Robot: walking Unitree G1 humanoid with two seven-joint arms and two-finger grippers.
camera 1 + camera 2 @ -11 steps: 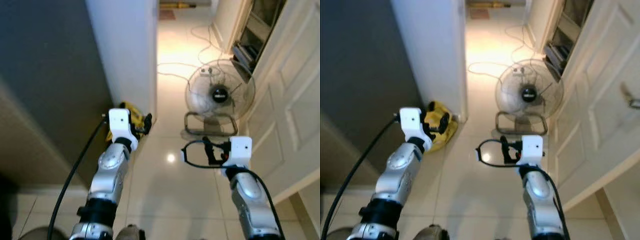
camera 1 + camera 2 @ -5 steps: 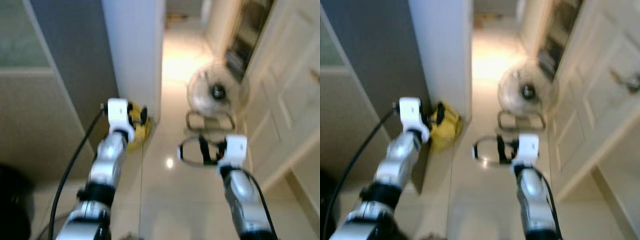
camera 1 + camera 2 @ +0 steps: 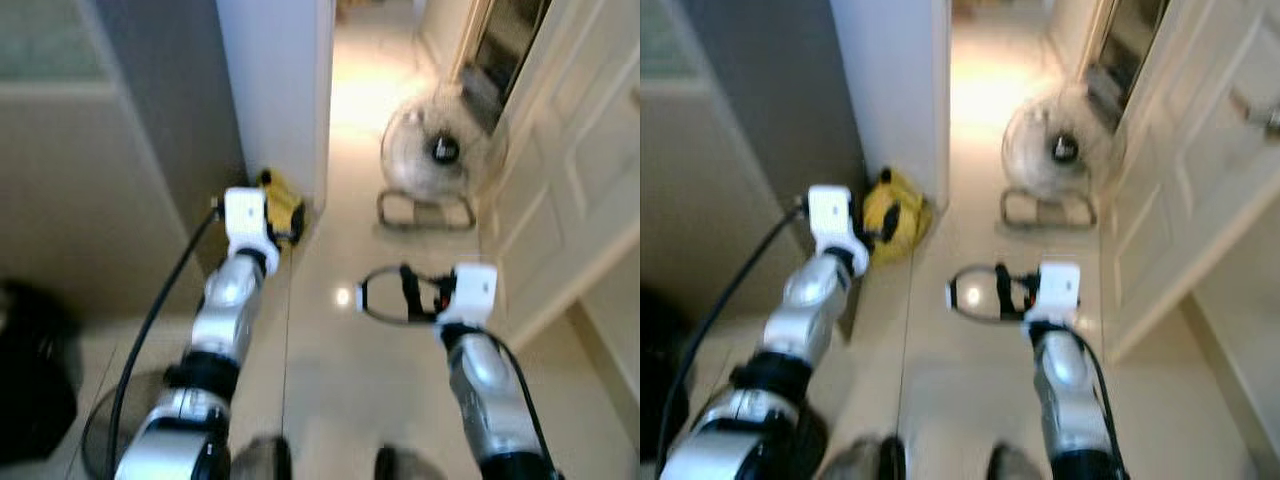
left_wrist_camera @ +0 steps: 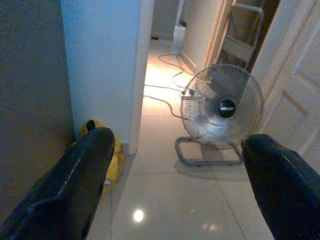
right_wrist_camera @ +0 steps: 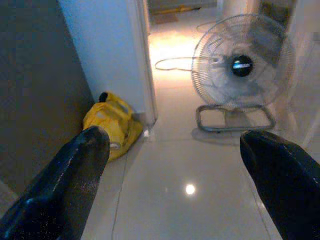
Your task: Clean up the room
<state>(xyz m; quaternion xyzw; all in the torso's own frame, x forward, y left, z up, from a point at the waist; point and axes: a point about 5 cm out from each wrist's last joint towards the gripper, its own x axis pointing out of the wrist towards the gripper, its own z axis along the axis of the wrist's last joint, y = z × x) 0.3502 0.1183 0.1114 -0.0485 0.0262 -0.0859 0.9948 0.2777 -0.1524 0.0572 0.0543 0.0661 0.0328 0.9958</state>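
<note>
Narrow hallway, glossy tile floor (image 3: pixel 330 350). Both arms raised ahead; left gripper (image 4: pixel 170 190) and right gripper (image 5: pixel 175 190) each have fingers spread wide, nothing between them. Likely target: a yellow bag (image 5: pixel 112 122), slumped on the floor at the far left, pressed against the grey wall (image 3: pixel 170 120) and just beside the white corner (image 3: pixel 285 90). It looks soft and crumpled, with a dark strap or handle on top and a pale patch on one side; details too blurred to say more. Risks, as judged: the bag sits tight in the corner, so a left-hand reach could scrape fingers on wall or corner before closing. Limp fabric may fold or slip out of a two-finger pinch unless the strap is caught. A fan (image 4: pixel 222 107) stands far right on a metal foot, near the door (image 3: pixel 590 170), with a cord (image 4: pixel 162 97) trailing across the floor beyond it; walking on could snag the cord or knock the fan. Shiny tile could be slick underfoot. Head views are blurred, so aim is uncertain.
</note>
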